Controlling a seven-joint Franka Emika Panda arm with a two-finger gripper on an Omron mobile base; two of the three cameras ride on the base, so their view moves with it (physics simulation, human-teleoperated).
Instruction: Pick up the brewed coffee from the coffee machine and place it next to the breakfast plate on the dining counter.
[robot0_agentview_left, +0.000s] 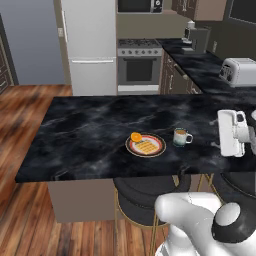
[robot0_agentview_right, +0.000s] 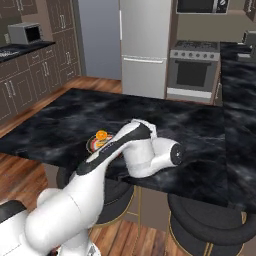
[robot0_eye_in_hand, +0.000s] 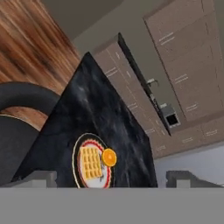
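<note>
The claw (robot0_eye_in_hand: 111, 180) shows in the hand view as two grey fingertips (robot0_eye_in_hand: 37, 178) set far apart near the bottom, with nothing between them: it is spread wide and holds nothing. Between those tips, farther off, lies the breakfast plate (robot0_eye_in_hand: 78, 173) with its waffle (robot0_eye_in_hand: 90, 162) and orange slice (robot0_eye_in_hand: 108, 157), resting on the black marbled tabletop (robot0_eye_in_hand: 100, 113), which runs tilted across this rolled view.

From the left base view, the mug of brewed coffee (robot0_agentview_left: 181, 137) stands upright on the tabletop (robot0_agentview_left: 90, 130) just beside the plate (robot0_agentview_left: 145, 145), on the side toward the robot's hand, handle turned away from the plate. The mug and plate sit close but apart. The white hand (robot0_agentview_left: 233, 133) hangs to the right of the mug, clear of it.

In the right base view the arm crosses in front of the plate (robot0_agentview_right: 95, 142), hiding most of it and the mug.

The coffee machine (robot0_agentview_left: 195, 37) sits far back on the rear counter (robot0_agentview_left: 200, 62), with a silver toaster (robot0_agentview_left: 238, 71) nearer along it. A stove (robot0_agentview_left: 140, 62) and fridge (robot0_agentview_left: 90, 45) stand behind. Dark round stools (robot0_agentview_left: 142, 192) sit under the near edge of the tabletop.
</note>
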